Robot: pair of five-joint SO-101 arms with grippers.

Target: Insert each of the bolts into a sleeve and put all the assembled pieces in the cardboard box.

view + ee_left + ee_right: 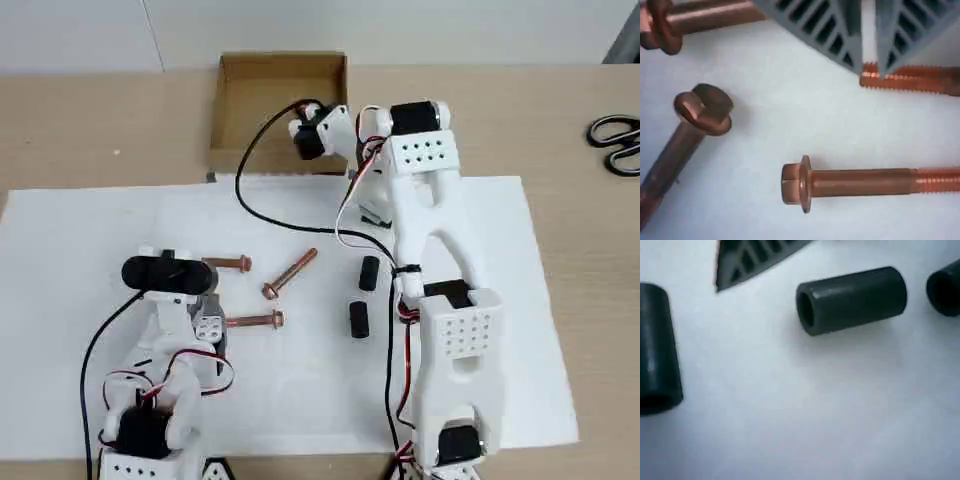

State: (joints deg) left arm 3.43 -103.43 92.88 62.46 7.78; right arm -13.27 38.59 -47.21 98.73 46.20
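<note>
Four copper bolts (230,263) (290,272) (255,320) lie on the white sheet left of centre. My left gripper (210,325) sits low beside the nearest bolt. In the left wrist view its grey fingers (840,35) stand shut with a thin slit between them, and their tips (870,67) hover over a threaded bolt end (915,80). Two black sleeves (369,272) (358,318) lie mid-sheet beside my right arm. My right gripper (375,215) is stretched out past them. One grey finger (750,260) shows above a lying sleeve (852,300), with nothing held.
The cardboard box (283,62) stands open behind the sheet's far edge, with the right arm's motor (315,130) and cable over its near side. Scissors (615,140) lie at the far right. Other sleeves (657,347) (945,292) lie either side of the middle one.
</note>
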